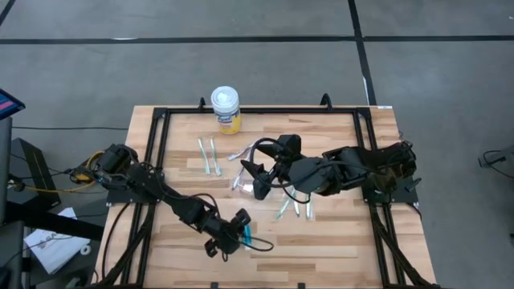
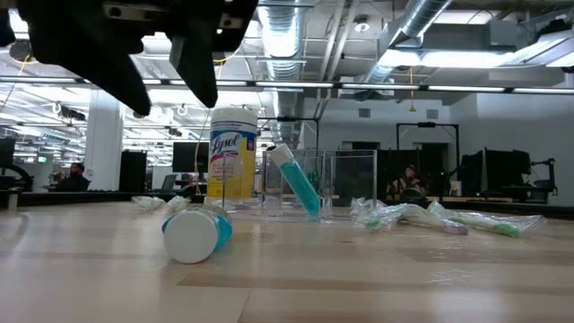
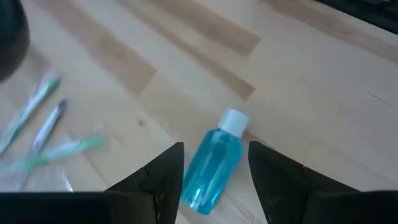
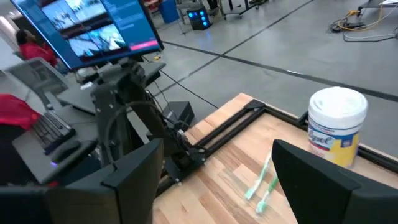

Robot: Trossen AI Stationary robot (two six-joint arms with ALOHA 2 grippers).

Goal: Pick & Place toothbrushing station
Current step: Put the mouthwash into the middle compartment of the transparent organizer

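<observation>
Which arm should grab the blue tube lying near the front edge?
Left. Its pincer hangs open right over the blue tube, one finger on each side, not yet touching. The right pincer is mid-table by the cup, farther from that tube.

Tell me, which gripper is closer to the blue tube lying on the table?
Left. The left gripper straddles the blue tube; the right gripper is farther back by the cup.

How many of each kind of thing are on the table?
Toothbrushes: 7 in plain sight; others may hide under the right arm
Blue tubes: 2, one lying down, one leaning in the cup
Clear cup: 1
Lysol canister: 1
Total: 11
</observation>
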